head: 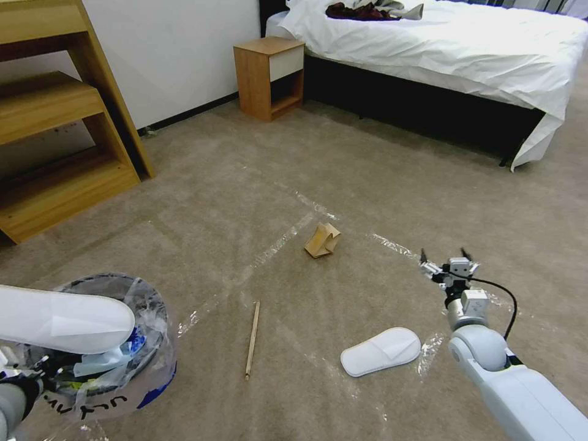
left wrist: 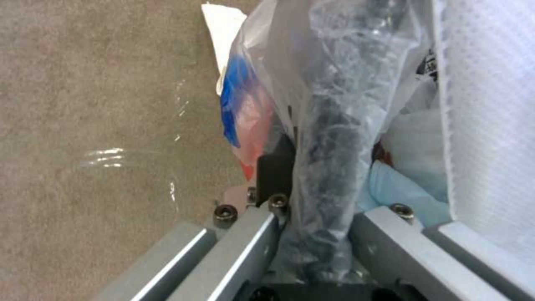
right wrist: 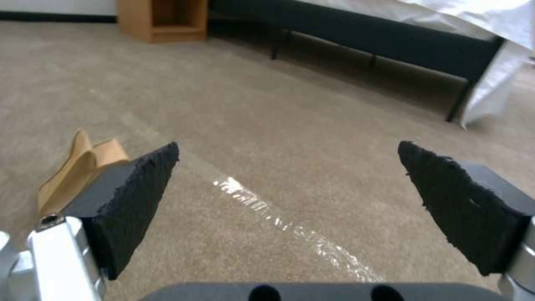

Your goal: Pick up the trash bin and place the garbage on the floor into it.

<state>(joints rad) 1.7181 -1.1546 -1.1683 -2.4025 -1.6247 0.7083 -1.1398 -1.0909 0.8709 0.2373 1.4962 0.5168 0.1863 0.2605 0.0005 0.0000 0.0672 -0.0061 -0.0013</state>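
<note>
At the lower left of the head view, the trash bin [head: 131, 343] sits close against the left arm, its crinkly clear bag printed with black lettering and a blue patch. 1 white slipper [head: 67, 318] lies across its top, sticking out past the rim toward the left edge of the frame. In the left wrist view, the left gripper [left wrist: 320, 217] is clamped on the bin's bag-covered dark rim [left wrist: 334, 138], with 1 finger on each side of it; pale blue and white litter seems to lie inside, though the plastic blurs it.

The right gripper [head: 446, 262] hovers low over the floor [head: 367, 171] at the lower right of the head view, its 2 black pads spread wide with nothing between them. A 2nd white slipper [head: 381, 350] lies on the carpet just below and left of that gripper. The folded brown cardboard [head: 323, 239] rests near the frame's centre beside a strip of shiny tape [head: 392, 245], and the thin wooden stick [head: 252, 339] lies lower down, between the bin and the slipper. In the right wrist view the cardboard [right wrist: 78, 167] shows at the left, behind 1 black pad [right wrist: 133, 200].
</note>
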